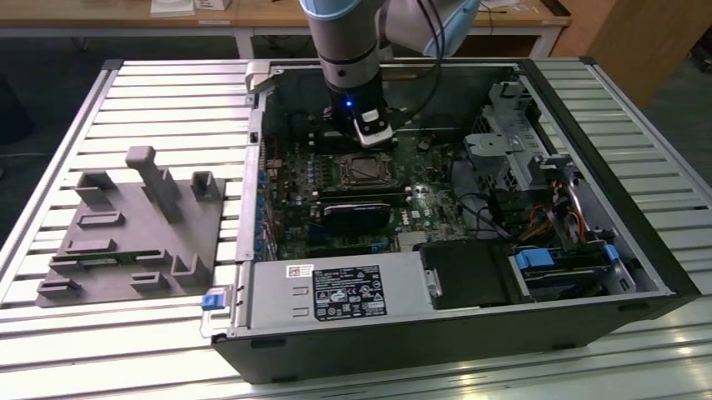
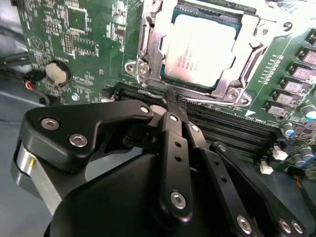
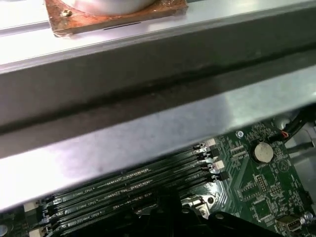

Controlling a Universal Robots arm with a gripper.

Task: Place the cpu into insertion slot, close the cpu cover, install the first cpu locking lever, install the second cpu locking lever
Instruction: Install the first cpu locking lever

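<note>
In the second wrist view the cpu (image 2: 200, 49), a pale metal square, lies flat in the insertion slot (image 1: 362, 170) on the green motherboard. The silver cpu cover (image 2: 154, 49) lies down around it, its window framing the chip. My gripper (image 2: 173, 99) has its black fingers (image 2: 174, 148) drawn together, tips shut on nothing, just off the socket's edge above the black memory slots (image 2: 232, 128). In the exterior view the gripper (image 1: 373, 137) hangs inside the case, just behind the socket. How the locking levers stand I cannot tell.
The open computer case (image 1: 445, 333) lies on a slatted metal table (image 1: 167, 108). A grey fixture (image 1: 133, 225) sits to the exterior view's left. Drive cages and cables (image 1: 534, 208) fill the case's right side. A coin battery (image 3: 261, 152) and the case's metal wall (image 3: 158, 133) are close to the wrist.
</note>
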